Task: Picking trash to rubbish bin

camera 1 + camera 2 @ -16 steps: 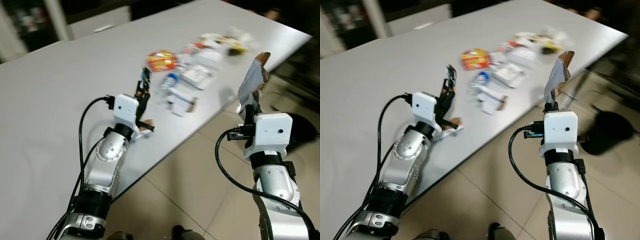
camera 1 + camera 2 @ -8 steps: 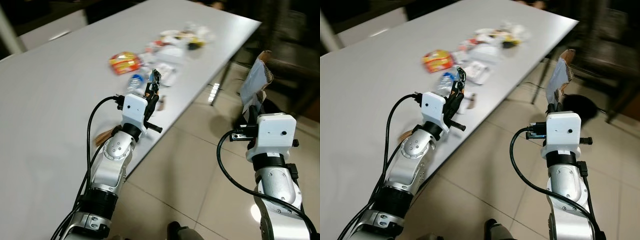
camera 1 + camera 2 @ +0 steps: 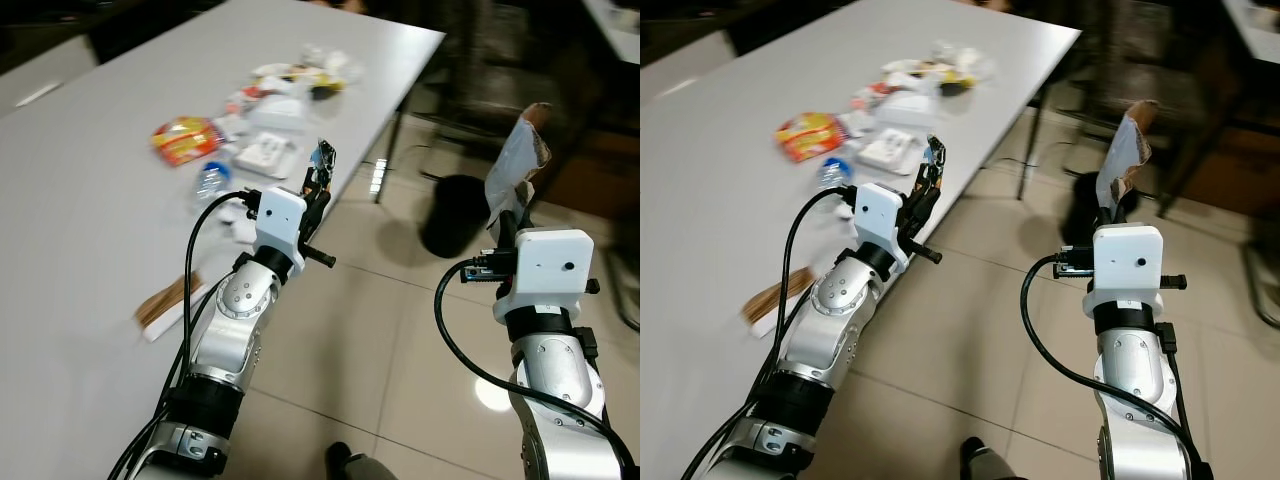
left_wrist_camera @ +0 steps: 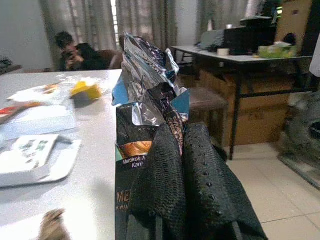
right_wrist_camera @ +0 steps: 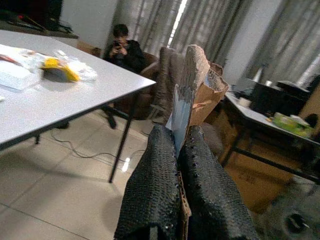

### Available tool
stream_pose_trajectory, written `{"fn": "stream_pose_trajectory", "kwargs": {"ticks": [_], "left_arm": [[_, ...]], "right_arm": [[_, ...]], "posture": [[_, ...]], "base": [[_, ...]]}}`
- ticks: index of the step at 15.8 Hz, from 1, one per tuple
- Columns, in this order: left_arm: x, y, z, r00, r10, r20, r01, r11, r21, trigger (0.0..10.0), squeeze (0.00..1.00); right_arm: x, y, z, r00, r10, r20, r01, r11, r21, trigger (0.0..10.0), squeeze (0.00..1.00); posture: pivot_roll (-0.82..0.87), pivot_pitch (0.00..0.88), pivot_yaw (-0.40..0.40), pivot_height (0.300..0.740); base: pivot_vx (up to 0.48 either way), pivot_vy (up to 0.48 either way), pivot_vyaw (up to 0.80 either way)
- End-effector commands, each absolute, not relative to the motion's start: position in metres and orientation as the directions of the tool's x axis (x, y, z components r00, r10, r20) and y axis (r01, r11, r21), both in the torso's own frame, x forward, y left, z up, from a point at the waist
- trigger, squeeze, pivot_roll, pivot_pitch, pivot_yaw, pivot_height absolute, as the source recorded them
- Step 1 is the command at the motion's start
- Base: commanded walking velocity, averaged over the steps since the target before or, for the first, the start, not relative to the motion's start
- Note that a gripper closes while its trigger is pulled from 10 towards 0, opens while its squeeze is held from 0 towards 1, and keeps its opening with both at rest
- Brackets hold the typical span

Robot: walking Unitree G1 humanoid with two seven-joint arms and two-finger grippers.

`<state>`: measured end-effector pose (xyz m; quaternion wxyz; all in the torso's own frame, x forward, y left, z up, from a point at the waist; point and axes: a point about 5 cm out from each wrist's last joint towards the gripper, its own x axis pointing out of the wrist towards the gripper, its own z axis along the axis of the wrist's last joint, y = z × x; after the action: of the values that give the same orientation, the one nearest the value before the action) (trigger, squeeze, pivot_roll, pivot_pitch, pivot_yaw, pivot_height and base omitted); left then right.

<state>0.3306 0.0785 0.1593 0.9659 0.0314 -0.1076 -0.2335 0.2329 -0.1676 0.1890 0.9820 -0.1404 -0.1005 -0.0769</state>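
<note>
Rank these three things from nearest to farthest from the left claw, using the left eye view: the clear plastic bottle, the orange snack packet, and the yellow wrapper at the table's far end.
1. Clear plastic bottle, on the table just left of the left claw.
2. Orange snack packet, farther left and beyond the bottle.
3. Yellow wrapper, in the trash heap at the table's far end.

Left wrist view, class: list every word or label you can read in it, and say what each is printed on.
"Merokok M...", cut off: dark foil packet in the left gripper.
"ME...", cut off: same packet, lower down.
Print on the white tray on the table: too blurred.
</note>
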Motion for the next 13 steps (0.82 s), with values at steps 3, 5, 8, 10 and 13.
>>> {"fn": "stream_pose_trajectory", "kwargs": {"ticks": [3,5,8,10,13], "left_arm": [[0.3348,0.0725,0.1642,0.853,-0.485,0.192,0.471,0.874,0.115,0.0,0.0],[0.338,0.0718,0.1676,0.848,-0.491,0.197,0.477,0.871,0.117,0.0,0.0],[0.3384,0.0708,0.1686,0.844,-0.498,0.199,0.483,0.867,0.118,0.0,0.0],[0.337,0.0688,0.1676,0.84,-0.505,0.199,0.492,0.863,0.116,0.0,0.0],[0.3375,0.0657,0.1668,0.835,-0.516,0.19,0.502,0.856,0.122,0.0,0.0]], "right_arm": [[0.2323,-0.1701,0.1942,0.962,-0.134,0.238,0.199,0.942,-0.271,10.0,0.0],[0.2326,-0.1686,0.194,0.963,-0.13,0.237,0.194,0.943,-0.272,10.0,0.0],[0.2333,-0.1675,0.1939,0.964,-0.124,0.235,0.188,0.943,-0.273,10.0,0.0],[0.2339,-0.167,0.1937,0.964,-0.122,0.235,0.186,0.944,-0.273,10.0,0.0],[0.235,-0.1668,0.194,0.964,-0.119,0.236,0.184,0.944,-0.275,10.0,0.0]], "posture": [[0.07,0.074,0.0,0.74],[0.07,0.076,-0.002,0.74],[0.07,0.077,-0.003,0.74],[0.07,0.077,-0.002,0.74],[0.07,0.074,-0.003,0.74]], "base": [[0.0,0.0,-0.78],[0.0,0.0,-0.78],[0.0,0.0,-0.78],[0.0,0.0,-0.78],[0.0,0.0,-0.78]]}}
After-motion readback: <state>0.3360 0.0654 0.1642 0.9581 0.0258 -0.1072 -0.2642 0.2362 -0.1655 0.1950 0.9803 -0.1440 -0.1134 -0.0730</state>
